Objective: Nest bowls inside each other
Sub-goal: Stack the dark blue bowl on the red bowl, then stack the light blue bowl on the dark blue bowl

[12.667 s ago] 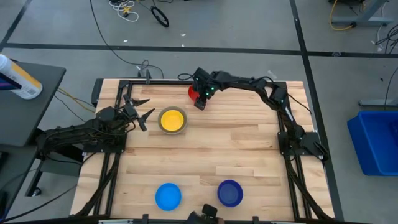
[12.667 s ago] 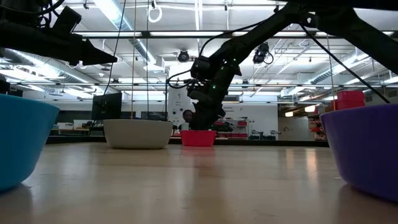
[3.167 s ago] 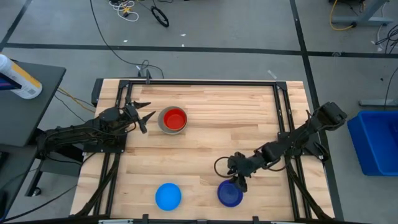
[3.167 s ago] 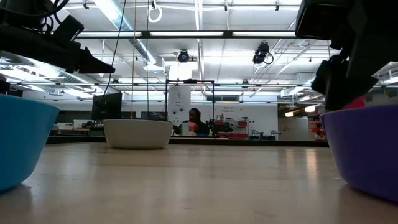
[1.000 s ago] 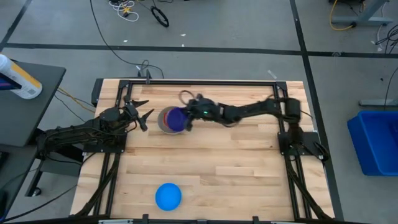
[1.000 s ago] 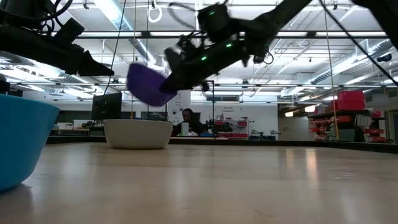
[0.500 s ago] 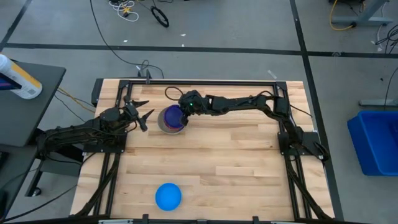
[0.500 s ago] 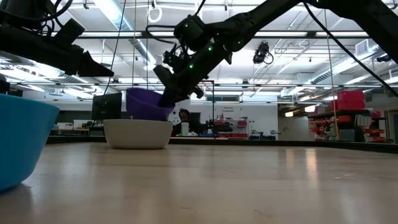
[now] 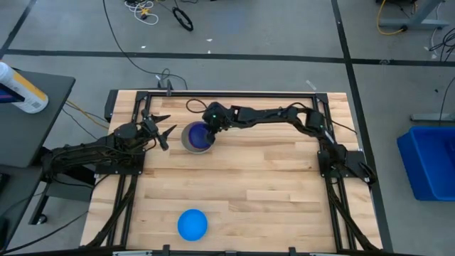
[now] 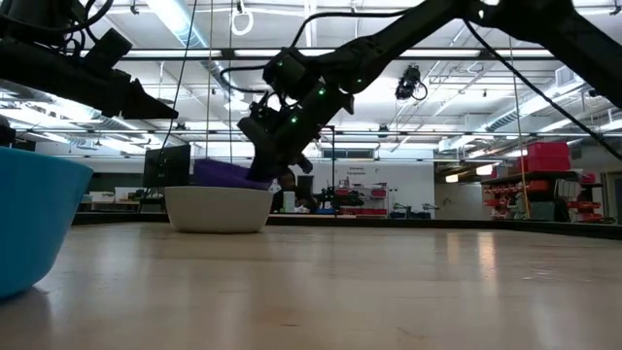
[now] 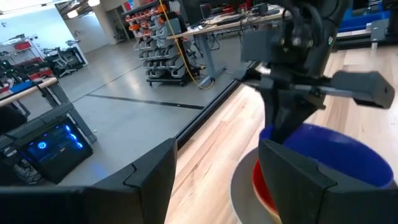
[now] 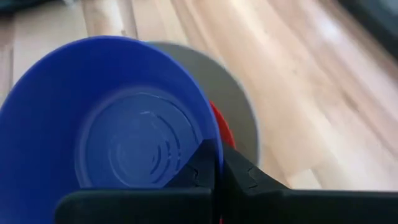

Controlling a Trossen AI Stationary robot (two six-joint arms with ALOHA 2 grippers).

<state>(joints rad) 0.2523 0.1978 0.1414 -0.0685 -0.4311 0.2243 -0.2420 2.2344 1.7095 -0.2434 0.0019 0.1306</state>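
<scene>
A grey bowl [image 9: 186, 142] stands on the table's far left part, and a red bowl [image 11: 263, 184] sits nested in it with only its rim showing. A dark blue bowl [image 9: 199, 135] sits tilted in that stack, with my right gripper [image 9: 210, 129] shut on its rim. My left gripper [image 9: 161, 132] hovers open just left of the stack, touching nothing. A light blue bowl [image 9: 192, 224] stands by itself on its base near the table's front edge. My right gripper pinches the dark blue bowl's rim [image 12: 209, 138] on the side toward the table's right, one finger inside the bowl and one outside. The fingers slant down from the right. The bowl is tilted, its bottom down inside the red bowl and its rim [image 10: 225, 171] above the grey one's.
A black frame rail [image 9: 234, 93] runs along the table's far edge and down both sides. Bare wood [image 9: 263, 185] lies between the stack and the light blue bowl, and to the right.
My right gripper has carried the dark blue bowl a little toward the table's left edge and down, tipping more steeply downward. The bowl, steeply tilted and clear above the grey bowl before, now sits lower and nearer level inside the stack.
</scene>
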